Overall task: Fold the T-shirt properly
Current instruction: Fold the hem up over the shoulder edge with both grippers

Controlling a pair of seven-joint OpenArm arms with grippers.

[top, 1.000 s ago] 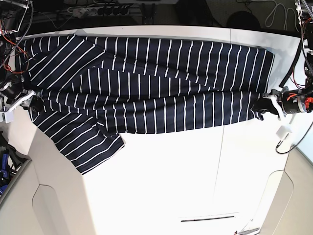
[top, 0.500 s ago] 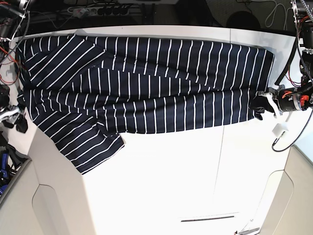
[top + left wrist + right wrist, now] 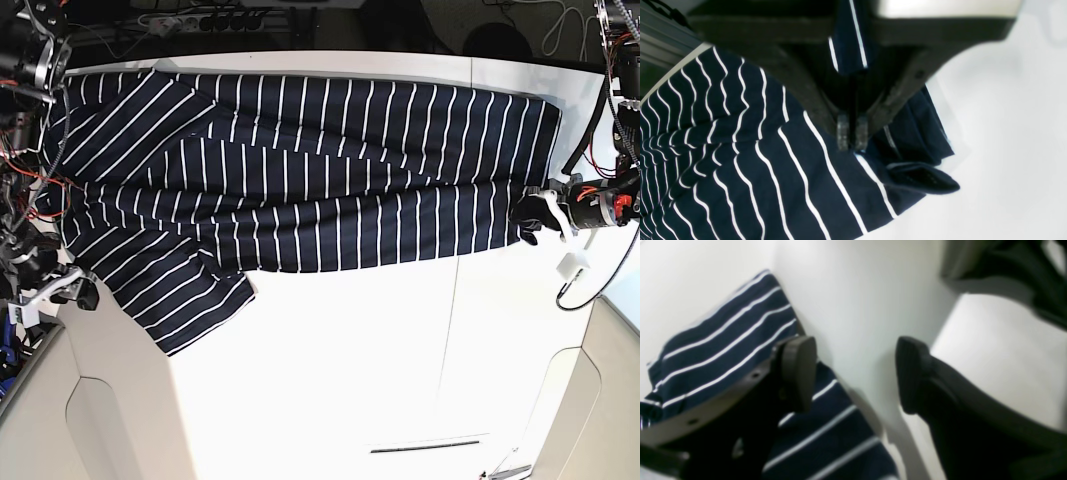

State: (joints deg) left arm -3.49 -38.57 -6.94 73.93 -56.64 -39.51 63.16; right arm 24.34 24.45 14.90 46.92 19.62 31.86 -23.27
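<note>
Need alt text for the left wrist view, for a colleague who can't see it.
The left gripper is shut on the T-shirt, pinching a bunched edge of the navy, white-striped fabric. To the right lies the bare white table.

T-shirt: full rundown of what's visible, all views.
The T-shirt is dark navy soft fabric with thin white stripes. It lies spread lengthwise across the far part of the white table, its near long side folded over the middle, one sleeve splaying toward the near edge. The left gripper is shut on a bunched corner at one end. The right gripper is open beside the sleeve end, holding nothing.
</note>
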